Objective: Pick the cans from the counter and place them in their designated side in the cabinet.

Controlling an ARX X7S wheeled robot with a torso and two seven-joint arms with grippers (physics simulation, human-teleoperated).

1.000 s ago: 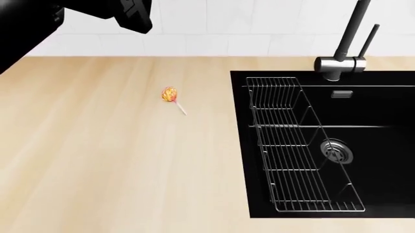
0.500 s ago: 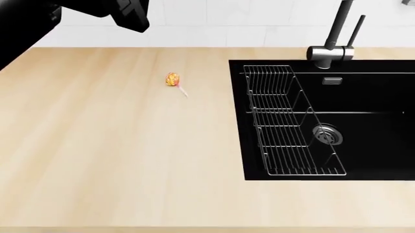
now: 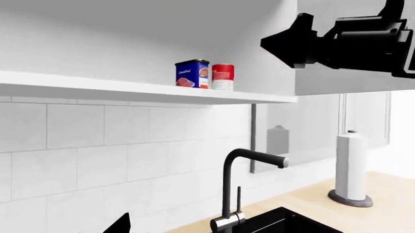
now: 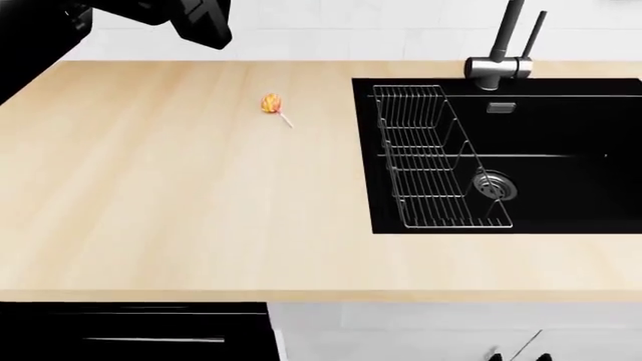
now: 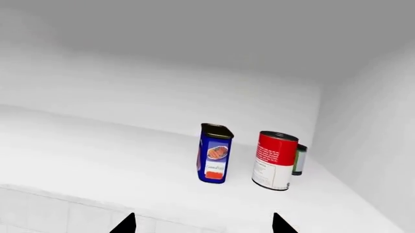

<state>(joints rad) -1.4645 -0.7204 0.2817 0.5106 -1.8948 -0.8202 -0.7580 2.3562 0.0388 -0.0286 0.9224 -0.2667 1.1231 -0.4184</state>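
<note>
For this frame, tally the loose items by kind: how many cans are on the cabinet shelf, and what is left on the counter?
Blue can: 1
Red-and-white can: 1
Small dark can, partly hidden behind the red-and-white one: 1
Lollipop on the counter: 1
Total: 4 items, 3 of them cans, all on the shelf.

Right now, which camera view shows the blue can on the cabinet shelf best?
The right wrist view: the blue can stands close and upright, label readable, beside the red and white can. The left wrist view shows it small and distant on the shelf. The head view shows no cans.
</note>
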